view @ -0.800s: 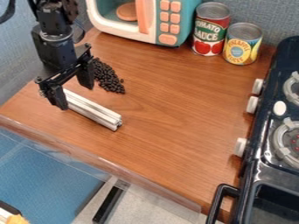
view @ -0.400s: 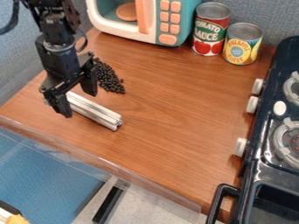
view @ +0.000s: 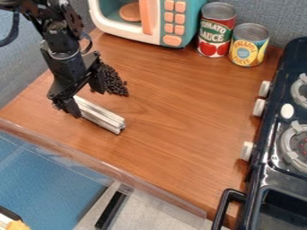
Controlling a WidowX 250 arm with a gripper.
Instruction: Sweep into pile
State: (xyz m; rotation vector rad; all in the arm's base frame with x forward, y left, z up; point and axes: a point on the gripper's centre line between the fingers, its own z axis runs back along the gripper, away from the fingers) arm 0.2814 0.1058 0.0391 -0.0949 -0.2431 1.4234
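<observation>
Black and wide open, the end effector (view: 86,104) (gripping nothing) hangs near a silver bar (view: 105,119) and dark beans (view: 116,86).

One gripper (view: 87,103) at the left, with two fingers; one pale metal bar (view: 103,118) left of centre; one pile of dark beans (view: 116,85) at the upper left, its pieces too small and crowded to count; two cans at the upper right, one red-labelled can (view: 216,29) and one yellow-labelled can (view: 247,46); one toy microwave (view: 160,36) at the top, with one orange disc (view: 130,12), one orange door strip (view: 146,17), one large button (view: 172,41) and six smaller buttons (view: 168,17) visible; one toy stove (view: 273,177) at the right, with two burners (view: 291,155), three side knobs (view: 258,107) and one white oval (view: 287,111); one black handle (view: 221,209) at the lower right; one wooden worktop (view: 180,103) across the middle.
</observation>
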